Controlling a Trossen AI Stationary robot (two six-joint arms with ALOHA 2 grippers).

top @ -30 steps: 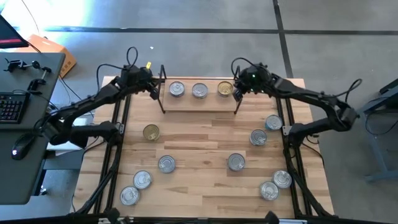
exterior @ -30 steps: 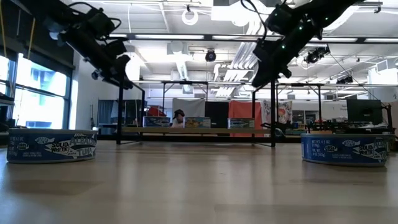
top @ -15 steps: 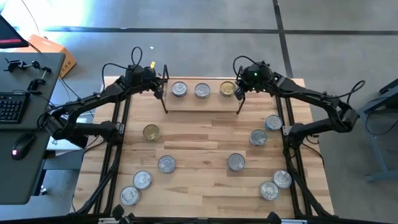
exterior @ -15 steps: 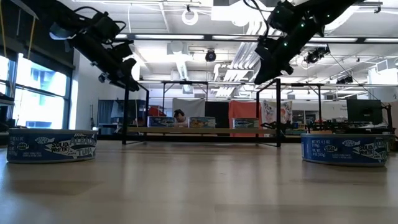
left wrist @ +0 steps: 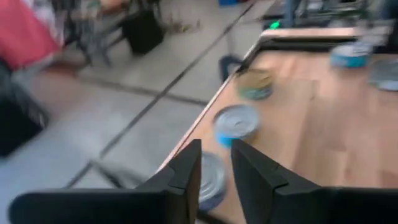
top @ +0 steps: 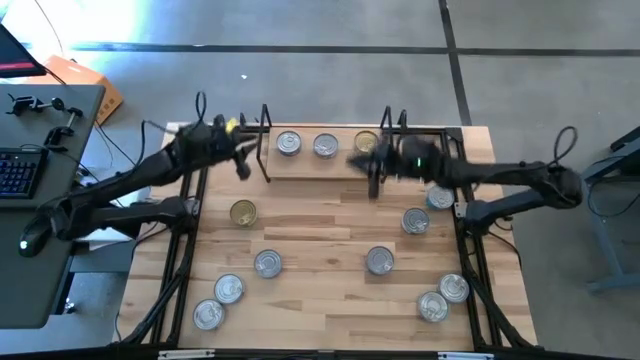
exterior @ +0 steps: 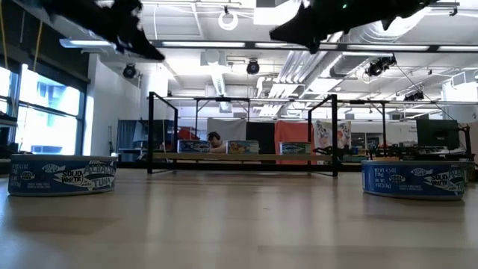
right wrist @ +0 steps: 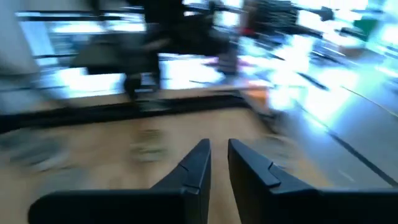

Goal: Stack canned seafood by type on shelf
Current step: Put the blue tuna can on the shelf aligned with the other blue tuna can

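Note:
The shelf, a light board with black wire uprights, stands at the table's far middle. Three tins rest on its board: two silver and one gold-topped. It also shows in the low view. My left gripper hovers just off the shelf's left end, and my right gripper hovers at its right end, in front of the upright. Both are blurred and high above the table. In the wrist views the fingers stand close together with nothing between them.
Loose tins lie on the wooden table: a gold-topped one and three silver ones at the left, one near the middle, several at the right. Two blue tuna tins stand near the front edge.
With both grippers at the tops of its uprights, the shelf slid a little toward the table's right edge. Both grippers have since come away from the uprights, risen, and swung toward the near edge, turning as they went. The shelf and its tins stay put.

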